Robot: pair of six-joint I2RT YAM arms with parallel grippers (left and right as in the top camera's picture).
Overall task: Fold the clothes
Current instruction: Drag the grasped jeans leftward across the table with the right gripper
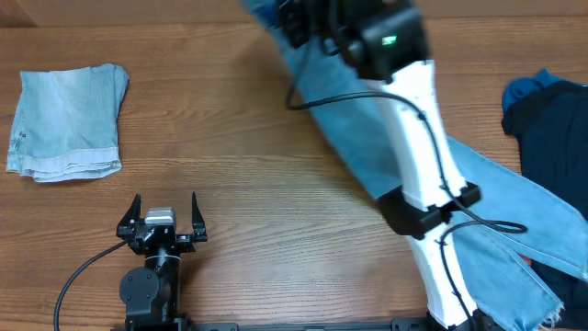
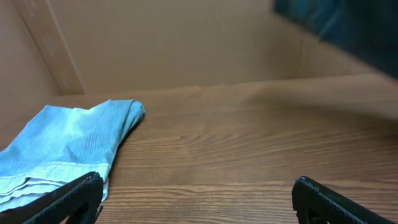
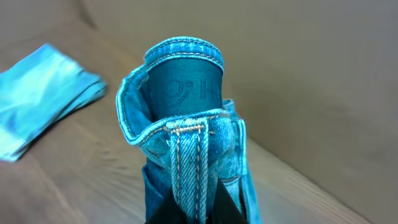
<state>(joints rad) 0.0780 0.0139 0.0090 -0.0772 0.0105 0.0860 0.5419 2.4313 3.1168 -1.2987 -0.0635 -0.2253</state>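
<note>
Right, status: brown wood-grain bench carries three denim items. The biggest is the long faded light-blue pair of jeans. It runs diagonally from the far edge, centre, down to the near right corner, with the frayed hem at the near end. It is not folded yet.

The dark navy garment heap sits at the right edge. It touches or overlaps the jeans leg, I can't tell which.

The small pale washed-denim piece is far left, already folded into a neat rectangle and well apart from the rest.

Right claw is pressed together, pinching the jeans at the waistband, with a stitched belt loop running between the jaws. The waist end looks lifted off the bench at the far side.

Left claw is spread wide and empty, parked near the front edge and touching nothing.

My read: the step in hand is spreading or repositioning the jeans before the first fold.

The next move likely needs:
- the waist set down flat
- the leg clear of the navy heap
- the left claw taking the other waist corner or the hem
</note>
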